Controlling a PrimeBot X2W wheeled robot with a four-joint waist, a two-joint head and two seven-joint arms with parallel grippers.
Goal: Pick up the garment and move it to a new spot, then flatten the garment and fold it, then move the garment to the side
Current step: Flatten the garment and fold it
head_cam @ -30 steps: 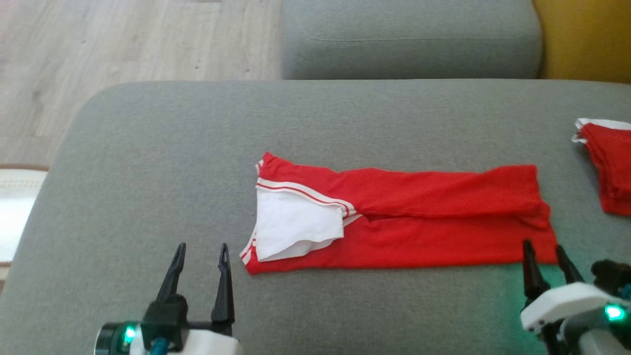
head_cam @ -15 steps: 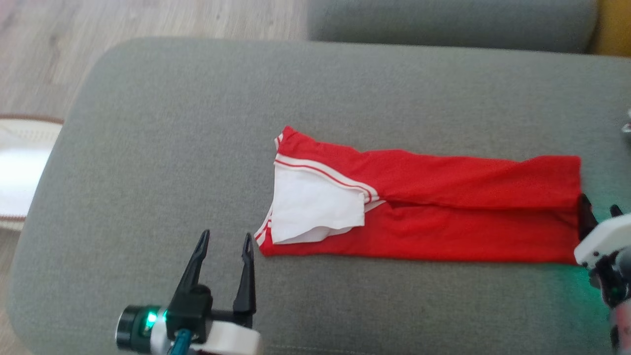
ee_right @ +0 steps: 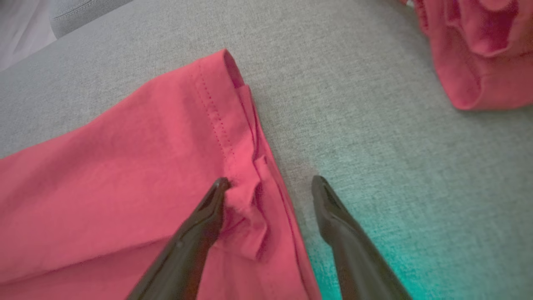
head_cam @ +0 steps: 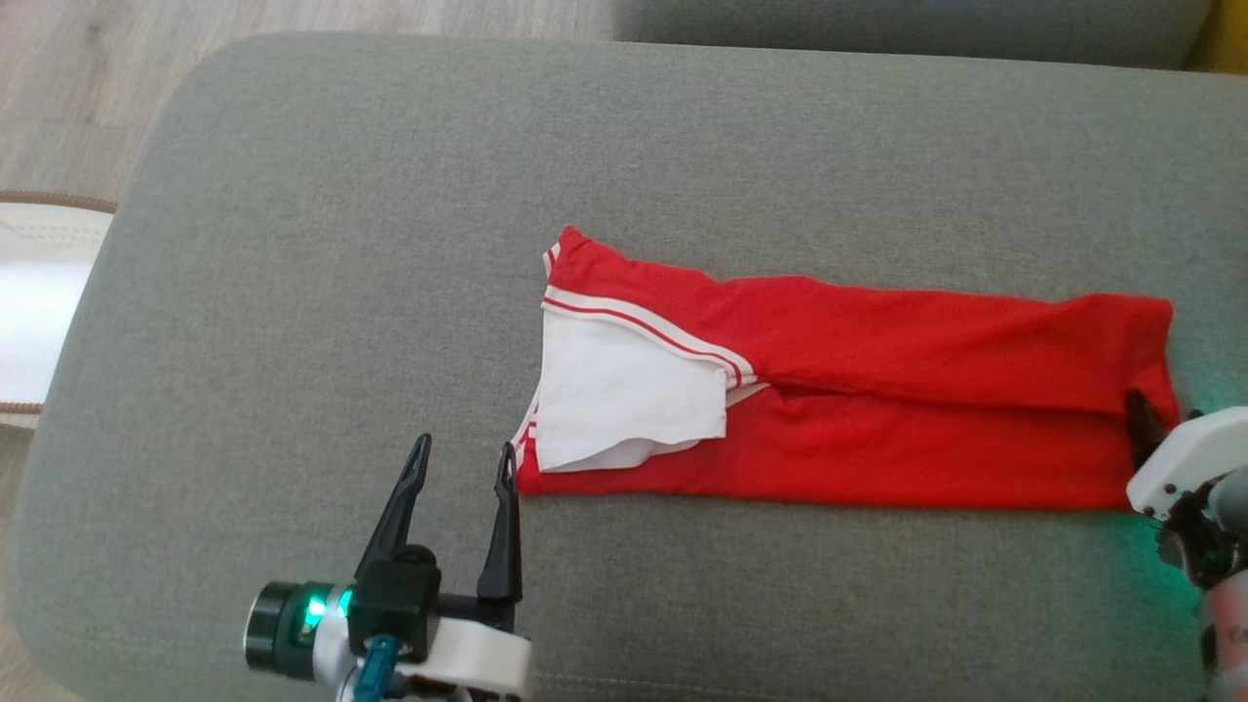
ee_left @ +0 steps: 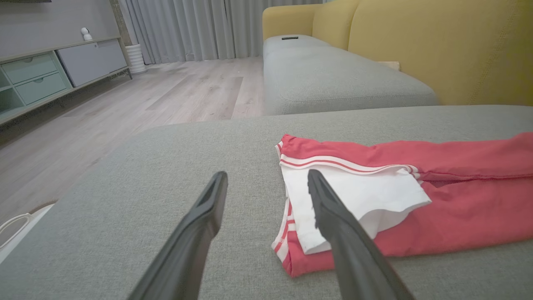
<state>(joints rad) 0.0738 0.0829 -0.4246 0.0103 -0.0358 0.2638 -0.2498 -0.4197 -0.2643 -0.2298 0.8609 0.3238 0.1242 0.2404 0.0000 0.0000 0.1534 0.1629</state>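
The red garment point(head_cam: 907, 390), white-panelled and stripe-trimmed at one end, lies flat, folded into a long strip, across the grey sofa cushion point(head_cam: 322, 244).

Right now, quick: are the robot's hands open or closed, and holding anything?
Left gripper: open, holding nothing, beside the red garment.
Right gripper: open, fingers either side of the garment's hem, nothing gripped.

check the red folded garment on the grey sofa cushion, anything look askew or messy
At the left end of the long red folded garment, a white fabric flap lies turned out, its edge curled. At the right end the stitched hem is puckered beside the open right gripper.
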